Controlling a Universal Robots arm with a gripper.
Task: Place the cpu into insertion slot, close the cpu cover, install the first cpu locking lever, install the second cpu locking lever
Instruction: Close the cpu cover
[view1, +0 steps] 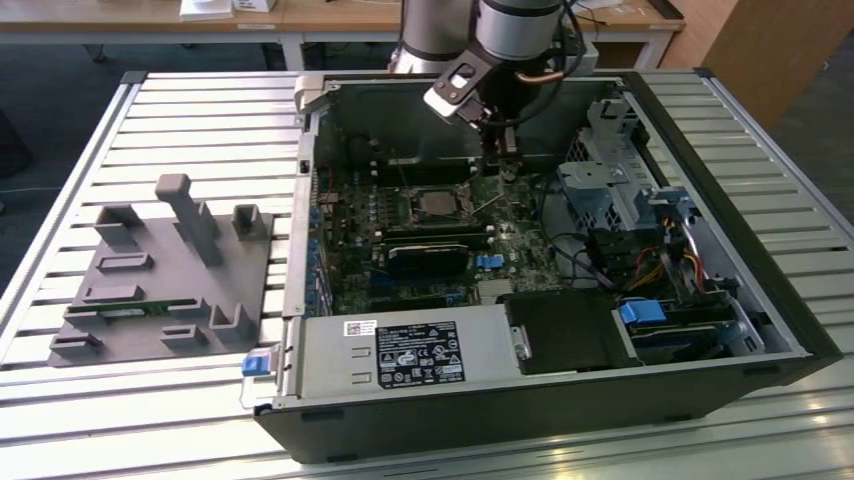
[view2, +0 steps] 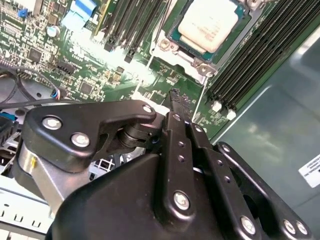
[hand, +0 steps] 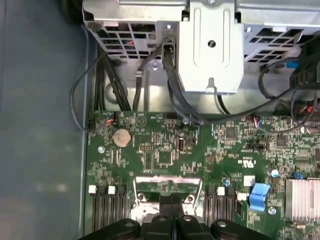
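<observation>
The cpu (view2: 209, 24) lies in the socket on the green motherboard (view1: 400, 250), its silvery-beige top showing. The silver cpu cover (view2: 196, 61) lies flat around it as a frame. In the exterior view the cpu (view1: 434, 205) sits mid-board. Thin wire locking levers run along two sides of the socket, one (view2: 155, 41) and the other (view2: 199, 97); I cannot tell if they are latched. My gripper (view1: 503, 172) hangs just above the board, to the exterior view's right of the socket. Its black fingers (view2: 176, 107) are pressed together with nothing between them, shut.
The open computer case (view1: 747, 300) walls in the board. Memory slots (view2: 250, 65) flank the socket. A metal drive cage (hand: 210, 45) with black cables (hand: 175, 95) stands close beside my gripper. A grey fixture (view1: 160, 270) sits on the slatted table at the exterior view's left.
</observation>
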